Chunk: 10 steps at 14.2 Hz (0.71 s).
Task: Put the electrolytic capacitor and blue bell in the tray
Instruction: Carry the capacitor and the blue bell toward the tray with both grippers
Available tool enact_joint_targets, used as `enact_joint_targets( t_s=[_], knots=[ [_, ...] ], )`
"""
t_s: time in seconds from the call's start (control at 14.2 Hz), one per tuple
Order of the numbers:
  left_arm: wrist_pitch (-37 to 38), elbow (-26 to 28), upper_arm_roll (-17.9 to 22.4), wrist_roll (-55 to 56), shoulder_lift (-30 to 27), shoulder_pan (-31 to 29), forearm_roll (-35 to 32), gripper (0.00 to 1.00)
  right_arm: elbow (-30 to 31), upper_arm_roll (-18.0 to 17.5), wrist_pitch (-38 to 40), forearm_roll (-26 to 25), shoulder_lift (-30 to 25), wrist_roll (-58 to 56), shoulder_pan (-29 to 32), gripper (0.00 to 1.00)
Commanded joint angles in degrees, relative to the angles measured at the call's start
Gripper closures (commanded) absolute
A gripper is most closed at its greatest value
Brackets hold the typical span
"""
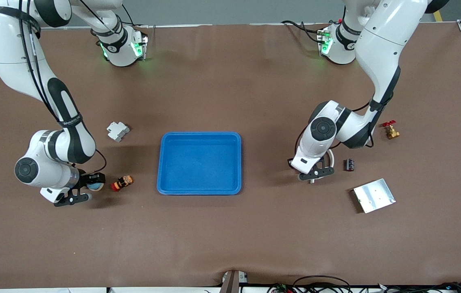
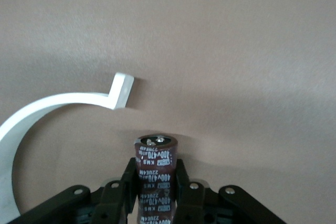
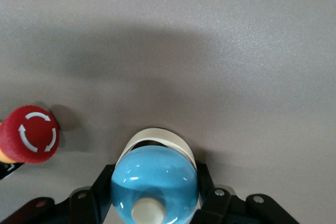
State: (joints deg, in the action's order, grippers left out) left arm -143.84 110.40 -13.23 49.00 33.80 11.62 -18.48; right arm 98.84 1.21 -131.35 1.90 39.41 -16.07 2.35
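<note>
The bright-blue tray (image 1: 199,162) lies mid-table with nothing in it. My right gripper (image 1: 92,184) is low over the table toward the right arm's end, shut on the blue bell (image 1: 96,185). In the right wrist view the bell's glossy blue dome (image 3: 155,182) with its cream knob fills my right gripper (image 3: 153,195). My left gripper (image 1: 313,176) is low over the table toward the left arm's end. In the left wrist view my left gripper (image 2: 156,182) is shut on the dark brown electrolytic capacitor (image 2: 156,158), which is hidden in the front view.
A red push button (image 1: 121,182) lies between the bell and the tray and shows in the right wrist view (image 3: 29,135). A white clip (image 1: 117,131), a small dark cylinder (image 1: 349,165), a silver plate (image 1: 374,195) and a brass valve (image 1: 391,131) lie about. A white curved strip (image 2: 63,100) lies by the left gripper.
</note>
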Motion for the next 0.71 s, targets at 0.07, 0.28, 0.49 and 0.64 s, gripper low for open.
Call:
enact_joint_targets(
  t_s=[0.07, 0.28, 0.49, 0.64],
  knots=[
    [0.23, -0.96, -0.13, 7.57, -1.29, -0.45, -0.59, 1.00, -5.74, -0.68, 10.29, 0.48, -1.00, 0.60, 0.20, 0.79],
    [0.32, -3.43, -0.66, 20.39, -1.37, -0.28, 0.11, 1.00, -8.48, -0.94, 16.38, 3.89, -1.35, 3.22, -1.47, 0.80],
    [0.40, -4.75, -0.75, 25.43, -1.98, 0.34, 0.55, 1.00, -8.40, -1.12, 19.63, 5.66, -3.71, 13.57, -7.77, 0.80],
    [0.49, -5.36, -0.92, 29.81, -2.60, 0.16, 1.16, 1.00, -8.75, -0.86, 19.03, 6.71, -3.90, 20.69, -13.92, 0.81]
  ],
)
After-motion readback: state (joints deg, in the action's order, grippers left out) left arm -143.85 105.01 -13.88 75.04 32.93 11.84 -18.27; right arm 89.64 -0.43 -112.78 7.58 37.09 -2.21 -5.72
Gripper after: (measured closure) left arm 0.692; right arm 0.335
